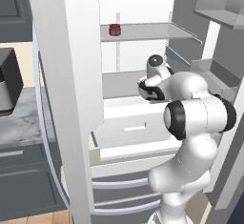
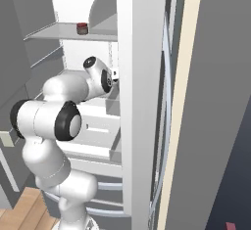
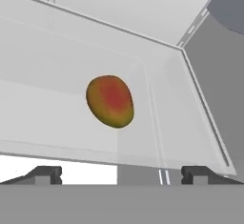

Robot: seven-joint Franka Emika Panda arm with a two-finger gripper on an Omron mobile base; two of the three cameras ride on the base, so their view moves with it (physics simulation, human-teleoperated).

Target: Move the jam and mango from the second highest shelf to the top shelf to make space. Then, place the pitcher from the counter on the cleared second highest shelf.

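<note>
**Jam is up top; the mango is next**

From where I stand, the job looks about a third done. The jam point(image 1: 115, 29) already sits on the top shelf point(image 1: 157, 31), toward its front left, at about eleven o'clock from the arm's wrist in the left base view. The mango point(image 3: 110, 101) lies on the second highest shelf point(image 3: 57, 123), alone on the pale slab, with nothing touching it. In the hand view it sits just above and a little left of centre, roughly twelve o'clock from the gripper point(image 3: 121, 174).

The gripper's two dark fingertips point(image 3: 43, 174) are spread wide apart and hold nothing; the fruit lies ahead of them, not yet between them.

Left to do, as I judge it: take the mango, lift it up beside the jam, then fetch the pitcher from the counter point(image 1: 21, 118) and set it on the freed shelf. I cannot make out the pitcher here.

Around the arm: the open fridge door point(image 1: 66, 89) stands at nine o'clock from the arm, a black-and-silver appliance point(image 1: 7, 82) sits on the counter beyond it, and the white drawer point(image 1: 133, 127) lies just below the working shelf. The top shelf overhead leaves limited headroom, so the lift-out will need care.
</note>
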